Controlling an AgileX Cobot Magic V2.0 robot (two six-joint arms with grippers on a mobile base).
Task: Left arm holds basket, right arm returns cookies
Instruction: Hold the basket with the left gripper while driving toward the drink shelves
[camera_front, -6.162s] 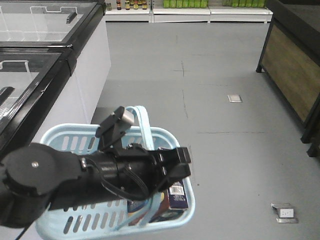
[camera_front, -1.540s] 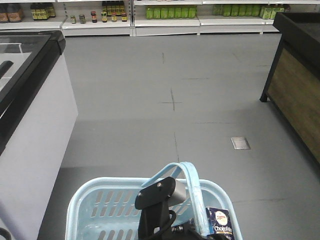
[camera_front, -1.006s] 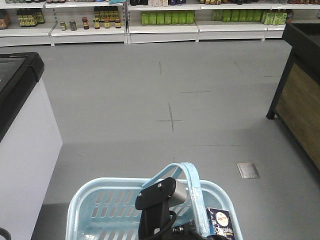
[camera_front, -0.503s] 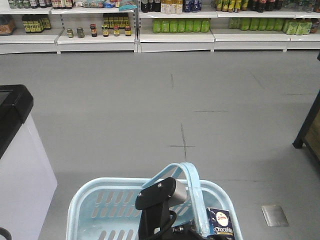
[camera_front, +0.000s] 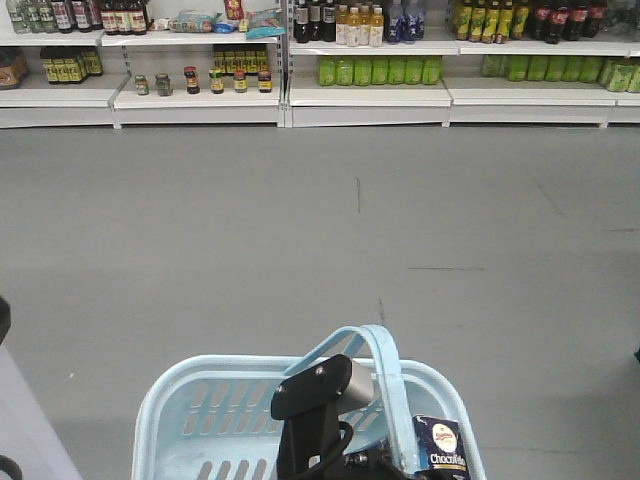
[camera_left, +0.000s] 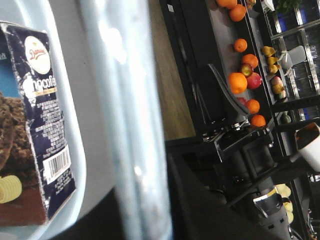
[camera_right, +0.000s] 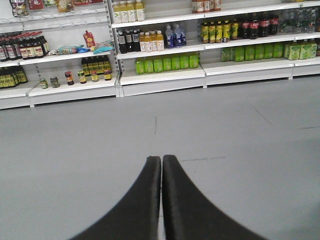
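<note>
Shelves (camera_front: 360, 100) nearer (basket (camera_front: 150, 420) unmoved).

Basket (camera_front: 215, 366) interior crossed at centre by arched handle (camera_front: 388, 385) and left arm (camera_front: 312, 392); left half left open. Cookies (camera_front: 438, 447) lodged against right wall. Grey floor (camera_front: 400, 220) unobstructed up to stocked shelves (camera_front: 200, 100).

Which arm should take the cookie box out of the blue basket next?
The right. Its end effector is shut, empty and free, pointing toward the shelves. The left arm is busy at the handle of the basket, holding it up. The cookies stand at the basket's right side.
</note>
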